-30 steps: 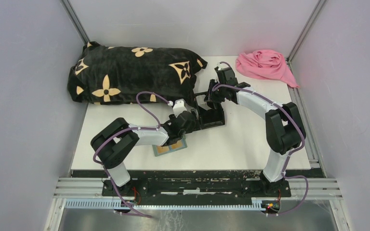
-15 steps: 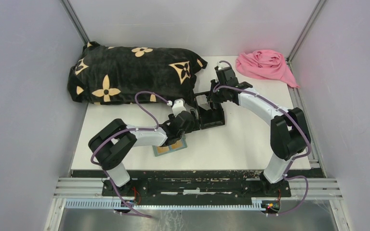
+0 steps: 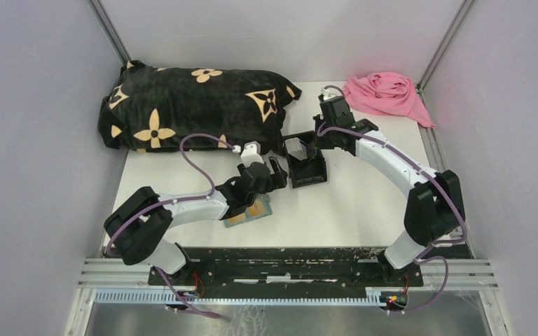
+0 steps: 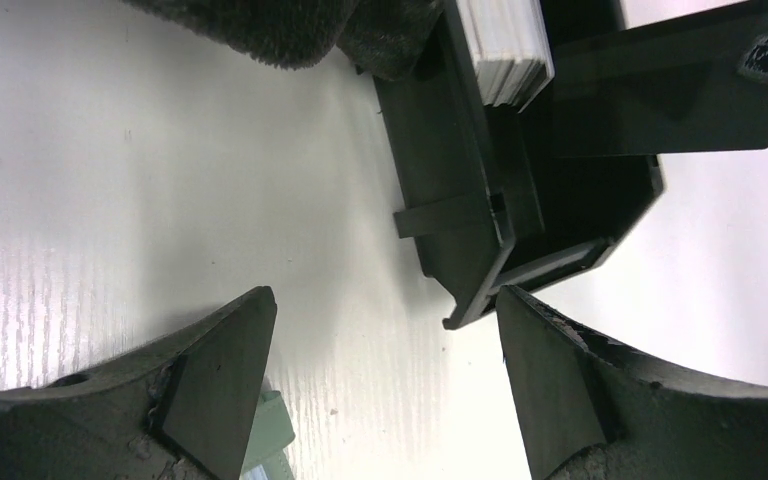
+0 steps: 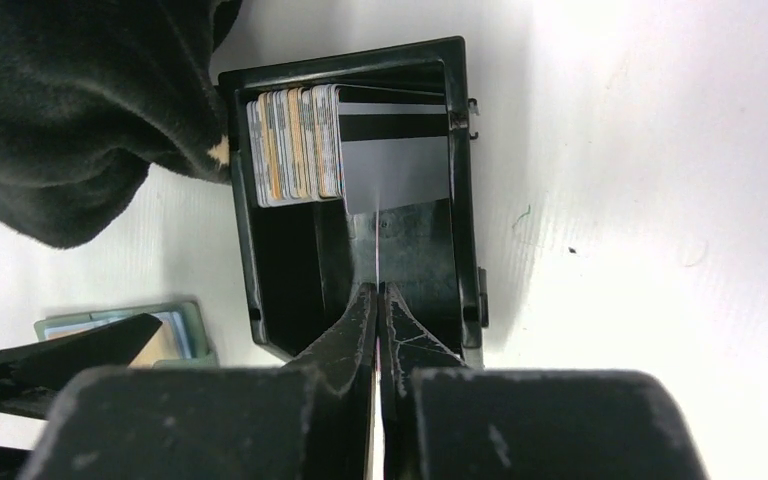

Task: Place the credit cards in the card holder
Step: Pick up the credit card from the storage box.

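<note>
Credit cards point(image 5: 290, 150) stand in black box point(image 5: 285, 280); right claw point(image 5: 377, 292) pinches one, left claw point(image 4: 382, 315) gapes

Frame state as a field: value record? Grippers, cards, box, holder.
left gripper: open, empty, over bare table beside the box
right gripper: shut on a thin dark grey card with a black stripe
held card position: at the black open-topped plastic box; whether it is clear of the box, cannot tell
card stack: on edge in the box, at the end nearest the black flowered cushion
sage-green fold-over card holder: flat on table near left gripper, partly hidden
</note>
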